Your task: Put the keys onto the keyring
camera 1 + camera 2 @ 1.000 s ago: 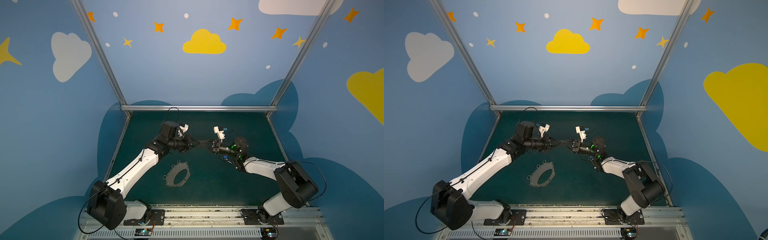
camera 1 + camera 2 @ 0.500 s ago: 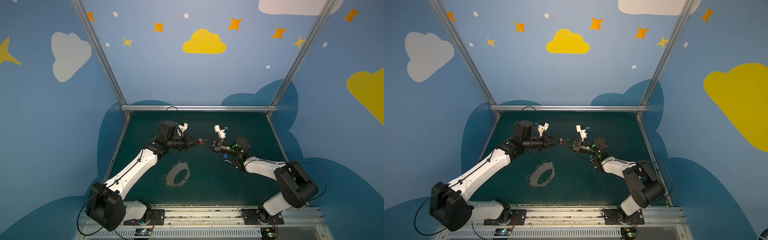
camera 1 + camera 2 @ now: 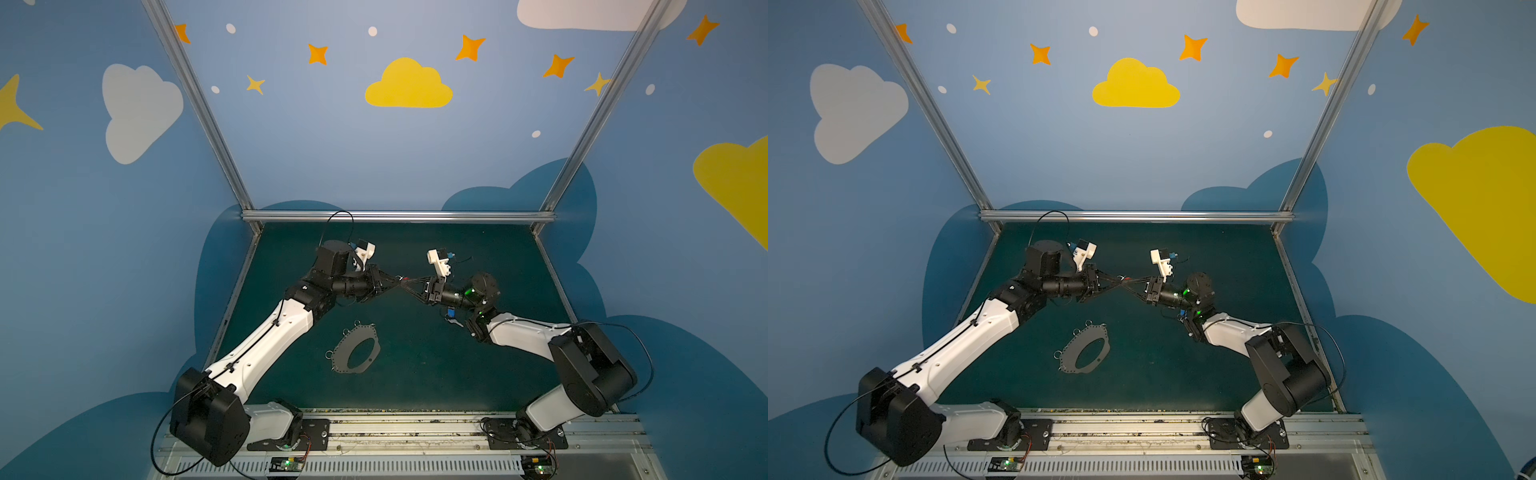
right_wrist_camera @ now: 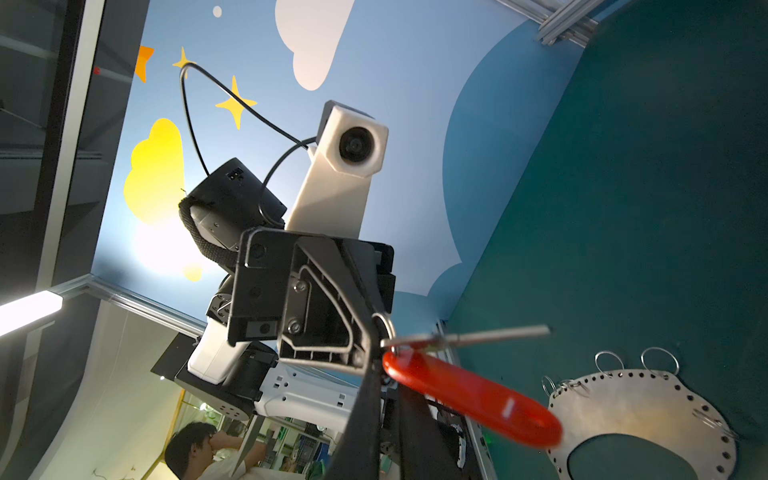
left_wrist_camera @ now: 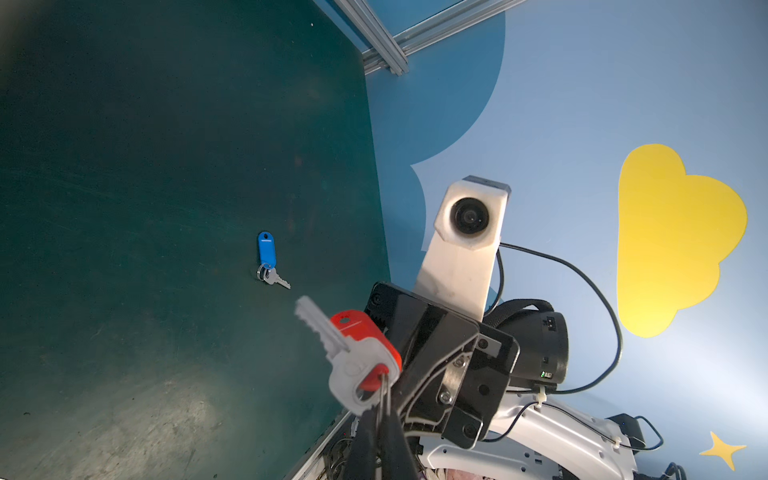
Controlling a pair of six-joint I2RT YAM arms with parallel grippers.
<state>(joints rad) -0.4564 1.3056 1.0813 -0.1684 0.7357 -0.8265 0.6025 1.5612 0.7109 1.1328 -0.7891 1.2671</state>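
The red-tagged key (image 5: pixel 351 365) hangs blurred in mid-air, its ring pinched in the closed fingers of the left gripper (image 3: pixel 395 281). The right gripper (image 3: pixel 412 285) meets it, fingers together; we cannot tell whether they grip. The blue-tagged key (image 5: pixel 268 259) lies on the mat (image 5: pixel 124 166), half hidden by the right arm (image 3: pixel 523 334) in both top views; the keyring (image 3: pixel 343 354) lies apart.

You have the keyring (image 3: pixel 343 351) lying flat on the surface (image 3: pixel 436 374), near the front and a little left of the middle. Behind and above it, the left jaws and right jaws meet tip to tip, both closed on the raised key (image 5: pixel 349 370), which hangs clear of the surface. The other key (image 3: pixel 451 316) lies on the surface to the right of the keyring, well apart from it, under the right arm's wrist.
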